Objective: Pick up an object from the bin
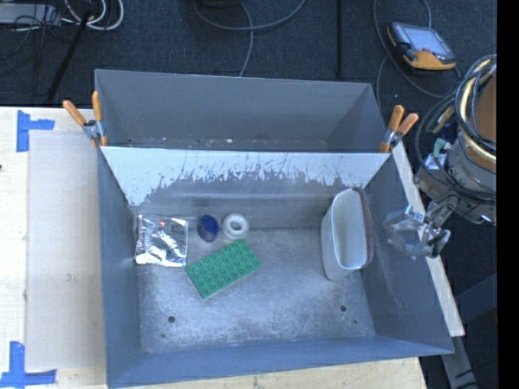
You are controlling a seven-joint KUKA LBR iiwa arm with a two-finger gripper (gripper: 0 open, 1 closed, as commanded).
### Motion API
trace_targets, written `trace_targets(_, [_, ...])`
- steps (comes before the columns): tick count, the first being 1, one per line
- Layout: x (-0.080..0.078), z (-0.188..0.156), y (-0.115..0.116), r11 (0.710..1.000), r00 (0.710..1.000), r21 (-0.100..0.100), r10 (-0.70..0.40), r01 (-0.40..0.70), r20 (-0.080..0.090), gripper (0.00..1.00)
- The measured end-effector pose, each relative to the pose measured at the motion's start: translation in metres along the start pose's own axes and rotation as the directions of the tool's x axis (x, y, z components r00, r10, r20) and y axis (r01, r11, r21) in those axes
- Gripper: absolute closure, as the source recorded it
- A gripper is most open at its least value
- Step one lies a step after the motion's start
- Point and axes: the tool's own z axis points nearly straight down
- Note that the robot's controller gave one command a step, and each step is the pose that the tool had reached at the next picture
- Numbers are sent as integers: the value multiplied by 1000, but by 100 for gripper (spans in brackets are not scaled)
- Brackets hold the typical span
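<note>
Bin (243, 331): a grey metal box with sloping walls that takes up the middle of the frame, with its loose things spread across the floor.
Arm (478, 152): comes in at the right edge of the frame, outside the bin's right wall.
White oblong dish (349, 233): lies lengthwise at the right of the floor, against the foot of the right wall. It is the thing nearest the end effector, just to its left and lower down in the bin.
Green studded plate (223, 267): lies flat and skewed, left of centre, well apart from the end effector.
Crinkled silver packet (161, 240): at the far left of the floor, just beside the plate's upper left corner.
End effector (418, 232): hangs over the right wall near its rim, at the middle right of the frame. I cannot tell how far open it is or whether it has hold of anything.
White roll (235, 226): above the plate, near the back wall.
Blue cap (209, 228): just left of the roll, between it and the packet.
</note>
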Motion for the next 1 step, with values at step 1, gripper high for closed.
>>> trace_targets(1, [2,5,0,1000,1000,-8,4,-4,-4,0])
